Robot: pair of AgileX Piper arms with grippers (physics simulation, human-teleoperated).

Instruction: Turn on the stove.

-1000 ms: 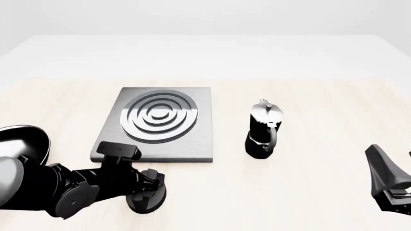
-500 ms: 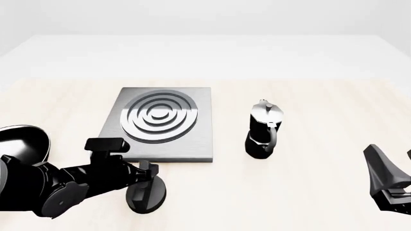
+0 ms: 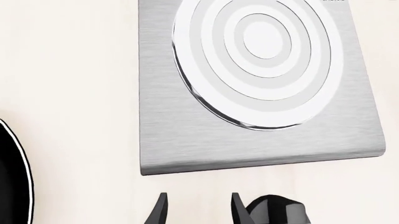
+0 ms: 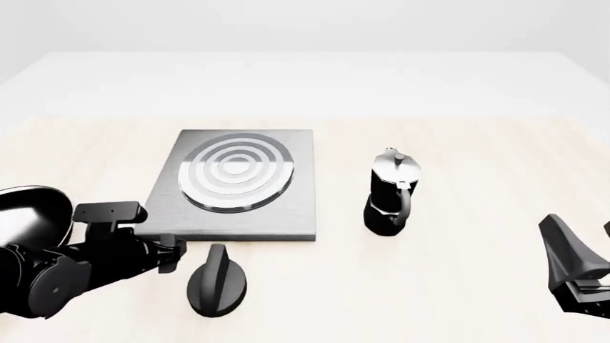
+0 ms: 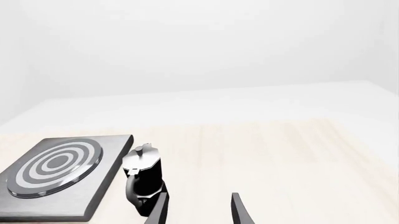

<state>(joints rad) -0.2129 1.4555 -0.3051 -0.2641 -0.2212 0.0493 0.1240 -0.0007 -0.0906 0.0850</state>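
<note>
The stove (image 4: 238, 187) is a brushed-grey slab with pale concentric burner rings, left of centre; it also fills the left wrist view (image 3: 187, 135). Its black oval ridged knob (image 4: 217, 280) stands on the table in front of the slab's near edge, and shows in the left wrist view (image 3: 277, 212) beside one fingertip. My left gripper (image 4: 170, 255) is open and empty, just left of the knob and apart from it; its fingers (image 3: 160, 211) frame bare table. My right gripper (image 4: 583, 241) is open and empty at the far right, fingers (image 5: 240, 212) pointing over the table.
A black-and-silver moka pot (image 4: 391, 194) stands right of the stove, also in the right wrist view (image 5: 142, 179). A black frying pan (image 4: 33, 214) lies at the left edge, by my left arm, and shows in the left wrist view (image 3: 9, 186).
My left gripper has let go of the knob and drawn back to the left. The knob now stands free. The burner rings look lighter. The right arm has not moved.
</note>
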